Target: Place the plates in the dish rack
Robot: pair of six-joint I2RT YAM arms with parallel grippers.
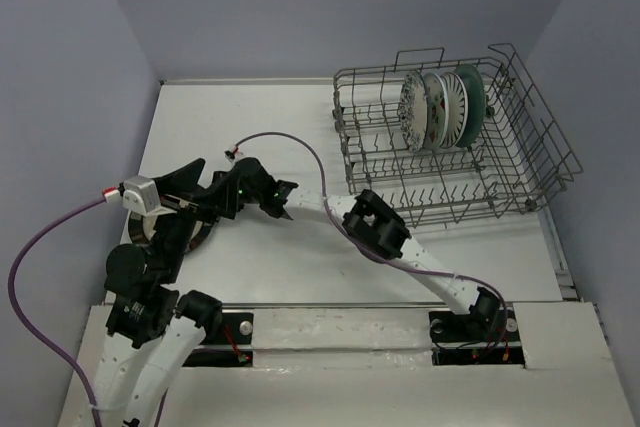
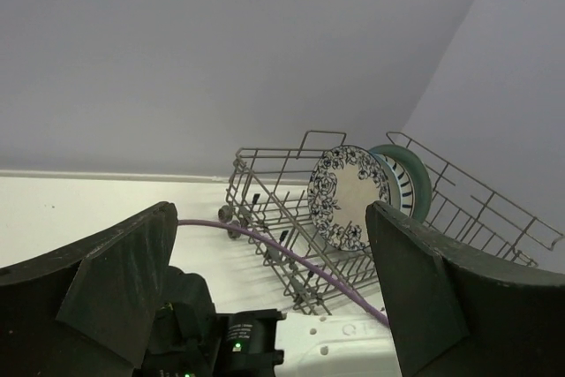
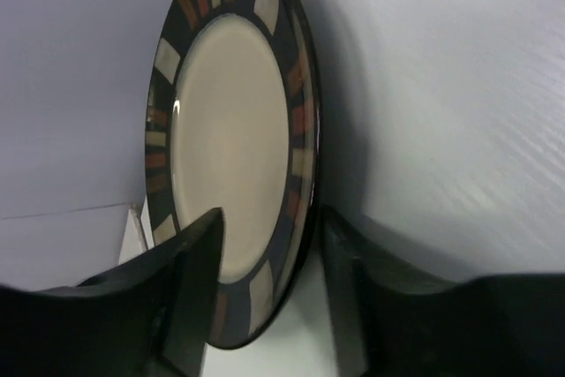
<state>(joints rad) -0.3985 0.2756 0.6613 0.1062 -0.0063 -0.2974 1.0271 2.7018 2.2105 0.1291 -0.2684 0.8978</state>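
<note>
A plate [image 3: 229, 130] with a cream centre and a dark rim of black, cream and red blocks fills the right wrist view. My right gripper [image 3: 272, 218] is open and straddles its rim: one finger lies over the face and the other stands behind with a small gap. From above only a dark arc of this plate [image 1: 203, 234] shows under the arms at the left, next to the right gripper [image 1: 218, 202]. My left gripper [image 2: 271, 218] is wide open and holds nothing, above the right wrist [image 1: 205, 190]. The dish rack [image 1: 520, 137] holds several upright plates: floral [image 1: 412, 112], red-marked [image 1: 434, 107], striped [image 1: 455, 107] and teal [image 1: 473, 95].
A purple cable [image 1: 300, 142] loops from the right wrist across the white table [image 1: 300, 267]. Grey walls close in the back and both sides. In the left wrist view the rack [image 2: 265, 209] stands ahead, with the floral plate [image 2: 349, 196] in front.
</note>
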